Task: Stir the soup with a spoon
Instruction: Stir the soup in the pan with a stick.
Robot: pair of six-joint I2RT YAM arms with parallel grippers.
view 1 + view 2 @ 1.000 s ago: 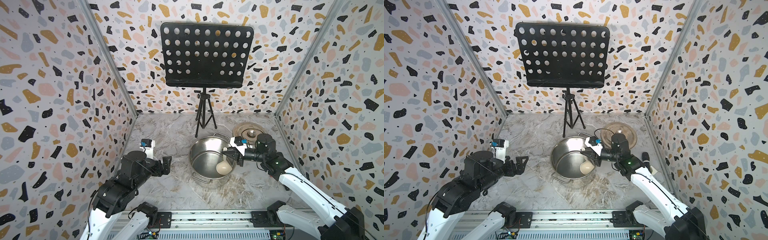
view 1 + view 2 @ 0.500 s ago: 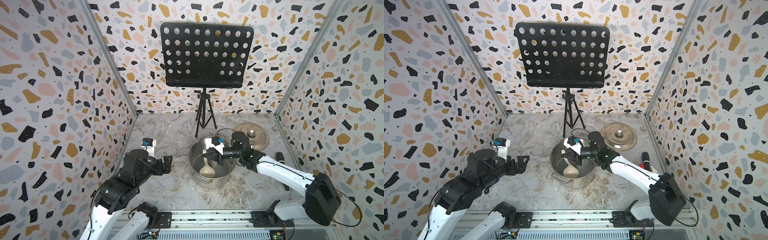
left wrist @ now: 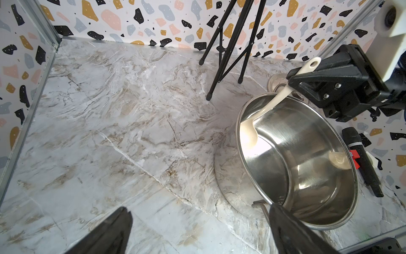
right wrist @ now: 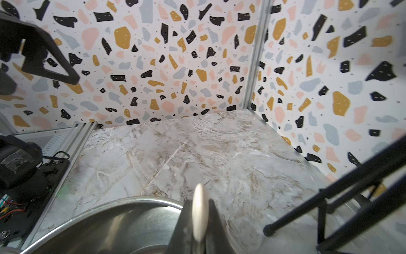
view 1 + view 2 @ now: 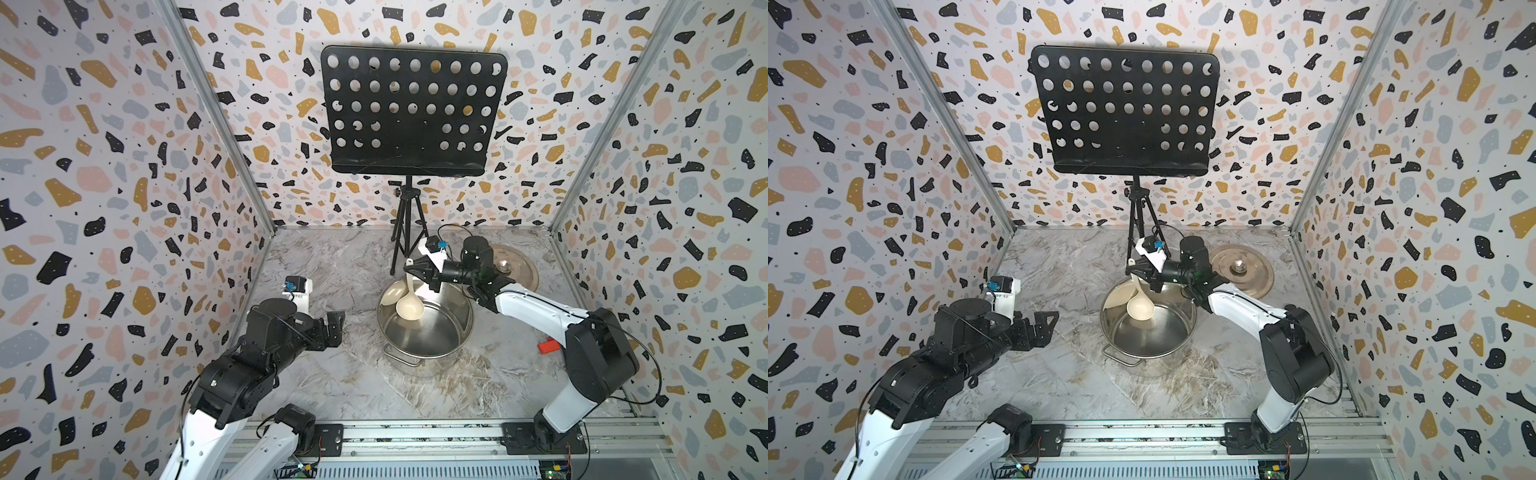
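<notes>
Two arms are mounted at the near edge of a marbled table (image 5: pixel 332 257); nearest, the left gripper (image 5: pixel 1040 324) is held spread wide and empty, beside the pot (image 5: pixel 428 336) but apart from it; no soup is seen in the pot, only bare shiny steel. Over its far rim the right gripper (image 5: pixel 415 270) is clamped on the spoon (image 5: pixel 409 309), taken close to the top of the slim handle, so that the bowl hangs inside near the far wall; whether the bottom is touched cannot be told. The spoon is judged light, stiff and smooth, liable to pivot between the jaws if dragged against metal; the pot is judged heavy yet apt to slide, best steadied by a loop handle. Behind, a lid (image 5: pixel 519 270) lies flat and a music stand (image 5: pixel 413 112) is planted.
</notes>
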